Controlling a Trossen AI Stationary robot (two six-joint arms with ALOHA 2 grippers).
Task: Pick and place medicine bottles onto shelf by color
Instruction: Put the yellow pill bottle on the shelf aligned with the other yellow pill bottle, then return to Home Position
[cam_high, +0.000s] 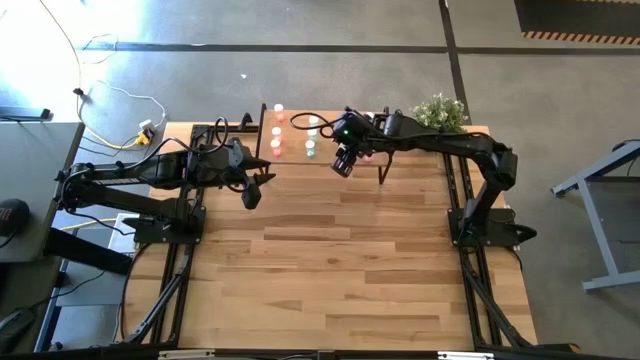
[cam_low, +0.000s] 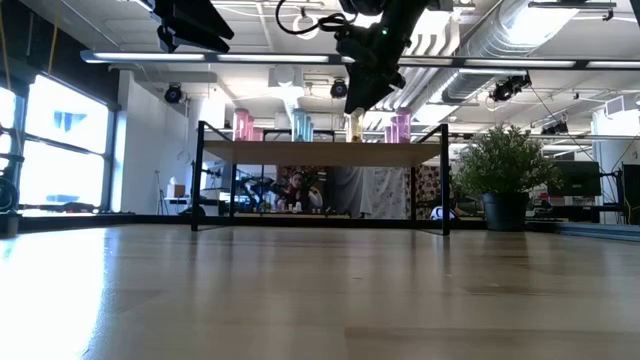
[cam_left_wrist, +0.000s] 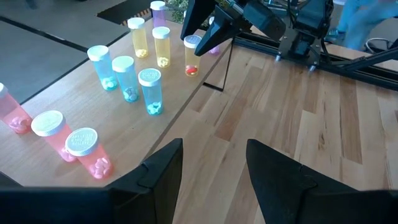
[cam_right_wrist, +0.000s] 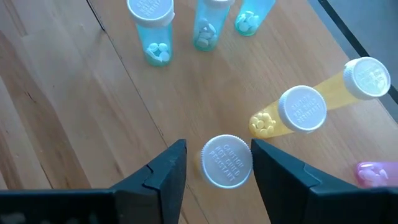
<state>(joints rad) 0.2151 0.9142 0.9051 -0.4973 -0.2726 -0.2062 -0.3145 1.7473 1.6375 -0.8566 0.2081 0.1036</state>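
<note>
We are placing: our right gripper (cam_right_wrist: 214, 163) hovers over the shelf (cam_left_wrist: 74, 102), fingers spread clear either side of a yellow bottle (cam_right_wrist: 227, 160) standing beside the other yellows. Next, lift straight up. Our left gripper (cam_left_wrist: 214, 165) waits half-open, empty, nearby.

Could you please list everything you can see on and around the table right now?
table: one, light wood, under both arms
shelf: one, wooden top on black legs, at the table's far edge
pink bottles: three, on the shelf's left end
blue bottles: three, beside the pink ones
yellow bottles: three, next along, one between the right gripper's fingers
purple bottle: at least one, at the right end
plant: one, green, far right corner
left gripper: open, empty, near the shelf
right gripper: open, above the shelf
</note>
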